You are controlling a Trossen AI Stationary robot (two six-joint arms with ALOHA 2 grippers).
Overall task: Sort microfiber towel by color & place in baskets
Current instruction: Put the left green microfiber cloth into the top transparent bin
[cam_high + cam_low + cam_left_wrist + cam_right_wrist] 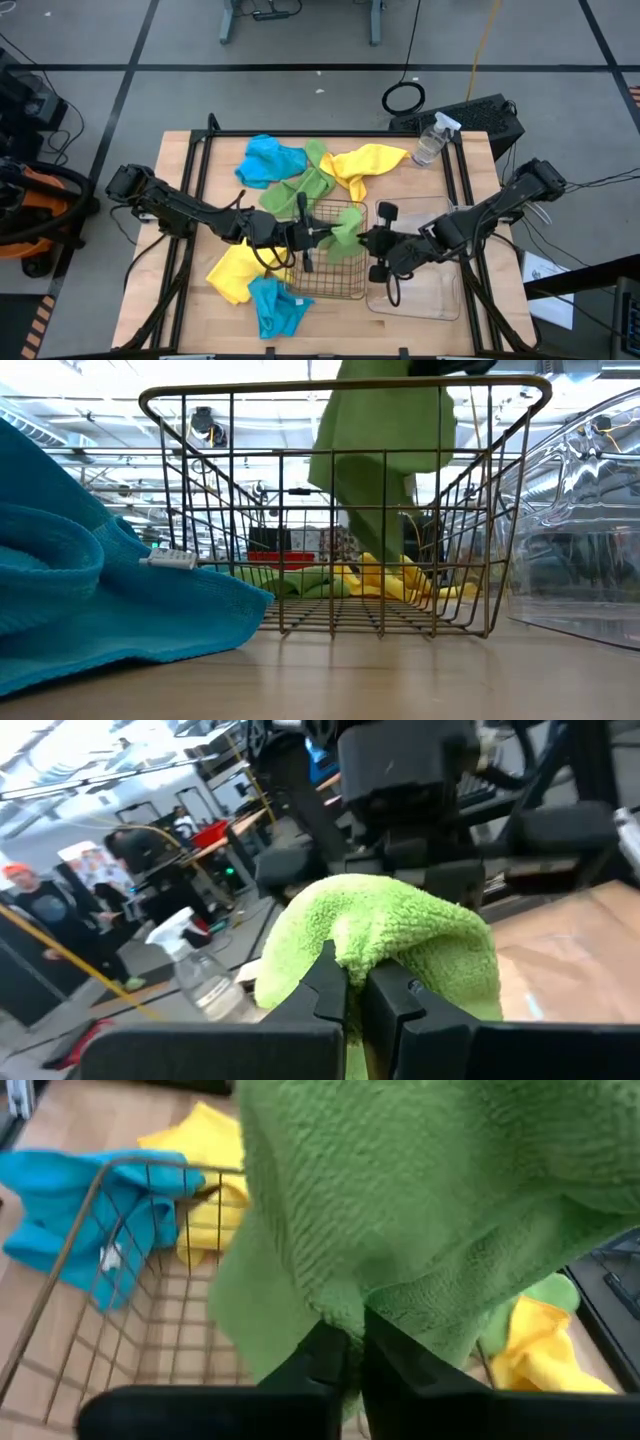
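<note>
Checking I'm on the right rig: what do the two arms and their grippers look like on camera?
Both arms are dark, near-black jointed links with black cables running along them. The left gripper and right gripper each end in two slim black fingers, flat-sided and tapering, mounted on a wide dark bar. No markings visible.

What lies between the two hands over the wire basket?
A green towel, pinched by the left hand and the right hand, hanging over the wire basket. The high view shows it.
</note>
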